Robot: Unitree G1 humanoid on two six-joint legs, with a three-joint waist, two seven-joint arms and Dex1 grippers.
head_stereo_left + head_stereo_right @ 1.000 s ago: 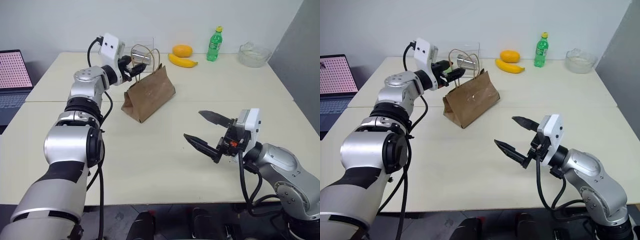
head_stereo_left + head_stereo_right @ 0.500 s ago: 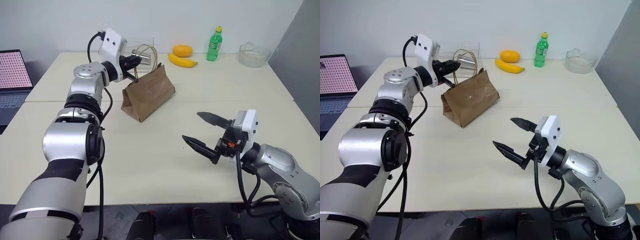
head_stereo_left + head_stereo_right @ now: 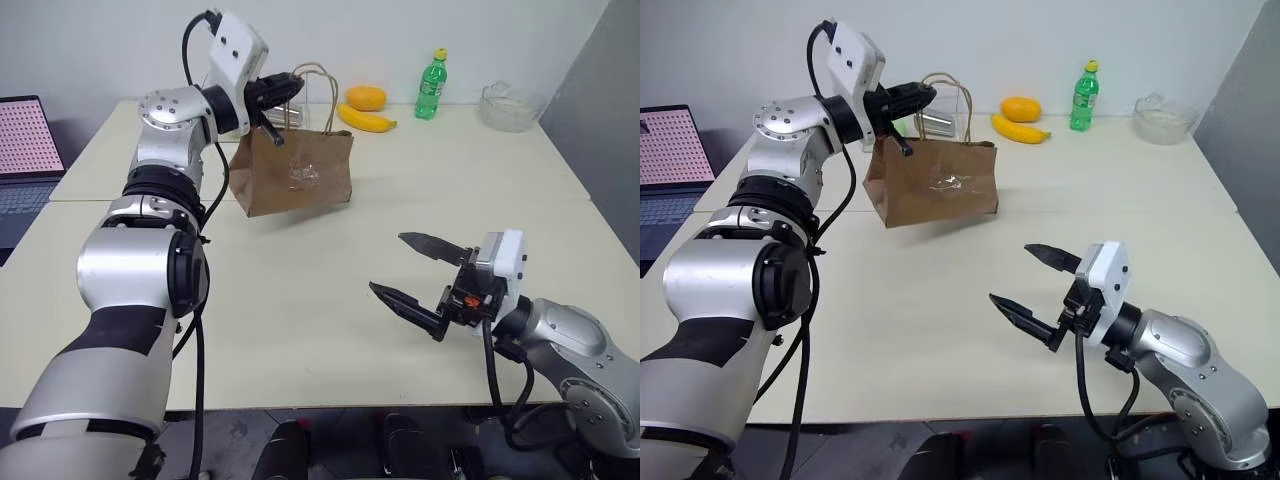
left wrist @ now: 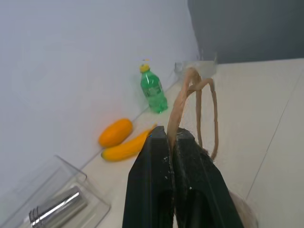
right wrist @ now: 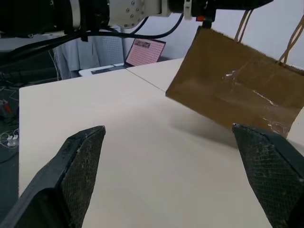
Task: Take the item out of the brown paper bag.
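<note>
A: Bag first, from the head views: where is it?
B: Hanging from the left hand, which is pinched on one tan handle; the bag tilts below and just ahead of that hand, lifted off the tabletop. Brown kraft paper, with a shiny creased patch on its side.

A: And the item?
B: Hidden inside, I judge; no view shows into the mouth.

A: Left wrist view?
B: The black fingers are pressed together on the handle loop, which rises just beyond the tips. The paper cord looks thin and soft, so the bag will likely swing.

A: Right wrist view?
B: The right hand is spread wide, well short of the bag, which hangs ahead of it.

A: How will it handle?
B: Light, crumply paper. A small bottle inside would be stiff and probably smooth; I'd take it by the neck or cap, reaching through the open top.
</note>
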